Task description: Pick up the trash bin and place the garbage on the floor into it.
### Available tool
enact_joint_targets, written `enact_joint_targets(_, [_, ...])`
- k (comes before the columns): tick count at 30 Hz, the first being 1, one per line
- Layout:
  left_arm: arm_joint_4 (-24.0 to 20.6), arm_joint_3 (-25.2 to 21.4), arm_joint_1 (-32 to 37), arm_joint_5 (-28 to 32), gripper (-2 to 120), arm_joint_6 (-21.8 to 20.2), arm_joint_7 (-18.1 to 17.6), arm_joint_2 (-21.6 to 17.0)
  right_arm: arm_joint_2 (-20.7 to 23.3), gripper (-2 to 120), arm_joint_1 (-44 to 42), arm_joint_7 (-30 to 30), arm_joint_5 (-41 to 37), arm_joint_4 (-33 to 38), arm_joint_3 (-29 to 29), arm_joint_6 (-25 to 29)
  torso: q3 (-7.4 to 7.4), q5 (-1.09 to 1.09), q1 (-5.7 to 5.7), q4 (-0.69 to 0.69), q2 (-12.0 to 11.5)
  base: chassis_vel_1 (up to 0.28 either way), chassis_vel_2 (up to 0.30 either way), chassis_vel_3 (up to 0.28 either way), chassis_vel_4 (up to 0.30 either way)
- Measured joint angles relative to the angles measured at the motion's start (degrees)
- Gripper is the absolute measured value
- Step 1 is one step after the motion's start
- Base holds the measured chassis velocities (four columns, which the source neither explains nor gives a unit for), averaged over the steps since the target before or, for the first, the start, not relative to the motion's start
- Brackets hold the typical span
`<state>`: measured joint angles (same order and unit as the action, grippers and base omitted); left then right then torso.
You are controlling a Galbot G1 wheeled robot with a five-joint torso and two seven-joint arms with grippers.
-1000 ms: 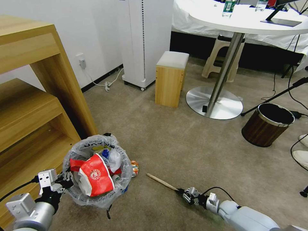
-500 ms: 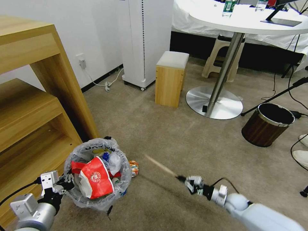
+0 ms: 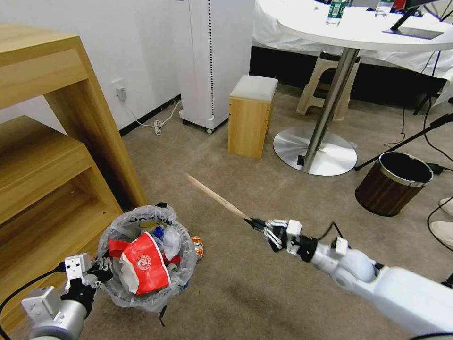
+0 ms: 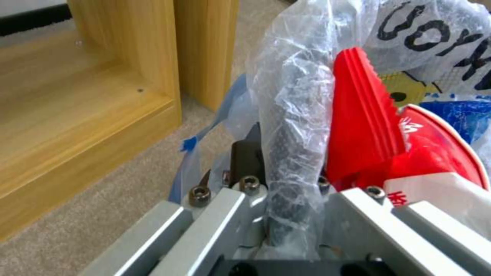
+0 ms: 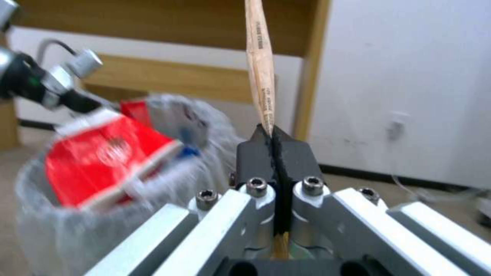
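The trash bin (image 3: 146,288), lined with a clear crinkly bag, hangs in my left gripper (image 3: 101,272), which is shut on its near rim (image 4: 294,153). Red wrappers (image 3: 141,265) and other litter fill it. A crushed orange can (image 3: 197,246) lies on the beige floor (image 3: 226,293) right beside the bin. My right gripper (image 3: 256,223) is shut on one end of the wooden stick (image 3: 214,196) and holds it off the carpet, its free end pointing away toward the shelf side. In the right wrist view the stick (image 5: 260,69) rises from the shut gripper (image 5: 276,142), with the bin (image 5: 102,161) behind.
A wooden shelf unit (image 3: 52,156) stands close on the left of the bin. Ahead are a wooden stool (image 3: 251,115), a white cabinet (image 3: 214,61) and the round table's metal base (image 3: 315,151). A brown wood-look bin (image 3: 394,184), cables and white shoes (image 3: 443,230) are at the right.
My right gripper has lifted the wooden stick off the carpet and carried it up and forward. The bin and my left gripper have shifted slightly nearer to me.
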<state>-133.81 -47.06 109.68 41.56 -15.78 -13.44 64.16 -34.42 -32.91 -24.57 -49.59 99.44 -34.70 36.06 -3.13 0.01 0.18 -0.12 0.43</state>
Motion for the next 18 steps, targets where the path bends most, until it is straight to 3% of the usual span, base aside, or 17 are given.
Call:
enact_joint_targets(5, [-0.6, -0.3, 0.4, -0.1, 1, -0.1, 0.0, 0.2, -2.4, 0, 5.5, 0.2, -0.6, -0.1, -5.7, -0.2, 0.00, -0.02, 0.00, -0.02, 0.0, 0.000, 0.000, 0.000, 0.000])
enact_joint_targets(11, [-1.8, -0.4, 0.6, -0.2, 1, -0.2, 0.0, 0.9, -8.7, 0, 17.9, 0.7, -2.0, -2.7, -16.4, -0.2, 0.00, -0.02, 0.00, -0.01, 0.0, 0.000, 0.000, 0.000, 0.000])
enact_joint_targets(18, [-2.5, -0.8, 0.8, -0.1, 1, -0.4, 0.0, 1.1, -13.9, 0, 23.5, 0.5, -2.6, -6.3, -22.5, -0.2, -0.01, -0.02, 0.00, -0.01, 0.0, 0.000, 0.000, 0.000, 0.000])
